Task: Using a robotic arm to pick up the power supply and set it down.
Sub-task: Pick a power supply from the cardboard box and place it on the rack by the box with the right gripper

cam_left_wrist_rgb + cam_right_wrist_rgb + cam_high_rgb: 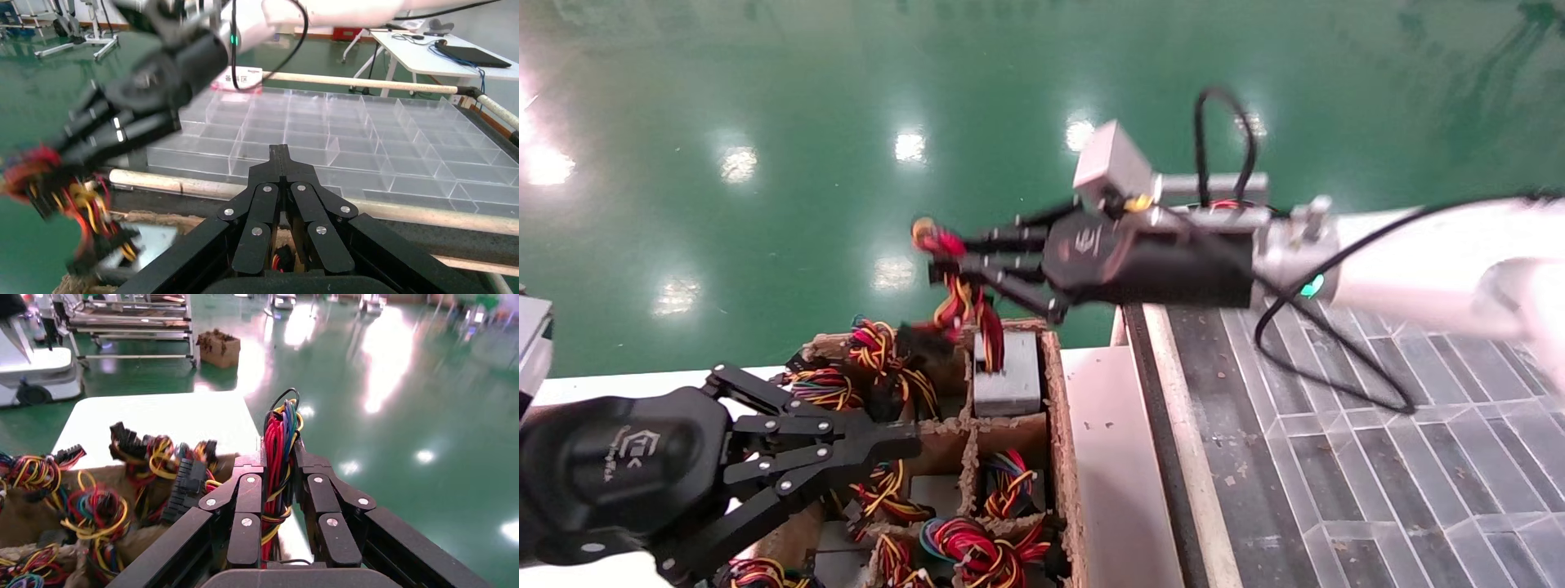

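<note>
Right arm lifting supply by its wires alone.

We see the cardboard box [1058, 425] low centre; the power supply [1008, 371] in its top cell; right gripper [944, 261] above, clenched on the wires [276, 453]. They may slip or snag. Left gripper [903, 445], lower left, pinched together.

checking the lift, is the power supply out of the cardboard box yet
Not yet: the power supply sits in its cardboard box compartment; the right gripper holds only its wires.
</note>
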`<action>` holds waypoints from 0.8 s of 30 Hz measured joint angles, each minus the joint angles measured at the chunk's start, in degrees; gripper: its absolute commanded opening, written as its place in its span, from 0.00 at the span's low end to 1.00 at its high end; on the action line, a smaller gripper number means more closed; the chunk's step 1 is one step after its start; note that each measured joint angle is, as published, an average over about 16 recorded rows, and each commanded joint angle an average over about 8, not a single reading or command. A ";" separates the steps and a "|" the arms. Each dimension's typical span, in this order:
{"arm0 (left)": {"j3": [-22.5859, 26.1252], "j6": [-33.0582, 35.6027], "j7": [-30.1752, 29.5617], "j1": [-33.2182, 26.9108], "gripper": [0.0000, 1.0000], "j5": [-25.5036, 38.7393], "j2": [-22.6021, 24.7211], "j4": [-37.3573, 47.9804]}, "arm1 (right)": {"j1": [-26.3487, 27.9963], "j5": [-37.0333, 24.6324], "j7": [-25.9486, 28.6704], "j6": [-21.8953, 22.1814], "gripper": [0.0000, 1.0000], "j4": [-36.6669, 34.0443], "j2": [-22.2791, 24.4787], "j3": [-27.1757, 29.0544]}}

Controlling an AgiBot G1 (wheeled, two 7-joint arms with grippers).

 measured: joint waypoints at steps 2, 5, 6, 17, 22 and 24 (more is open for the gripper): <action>0.00 0.00 0.00 0.00 0.00 0.00 0.00 0.00 | 1.16 0.24 -0.01 -0.45 0.00 1.02 0.66 0.17; 0.00 0.00 0.00 0.00 0.00 0.00 0.00 0.00 | 2.84 0.61 0.12 -0.90 0.00 2.84 1.70 0.44; 0.00 0.00 0.00 0.00 0.00 0.00 0.00 0.00 | 3.36 0.74 0.21 -0.98 0.00 3.52 2.05 0.53; 0.00 0.00 0.00 0.00 0.00 0.00 0.00 0.00 | 7.41 2.17 2.66 0.36 0.00 13.34 6.55 1.83; 0.00 0.00 0.00 0.00 0.00 0.00 0.00 0.00 | 8.38 2.29 4.63 2.48 0.00 18.75 9.18 2.45; 0.00 0.00 0.00 0.00 0.00 0.00 0.00 0.00 | 8.68 2.20 5.52 3.57 0.00 20.88 10.39 2.71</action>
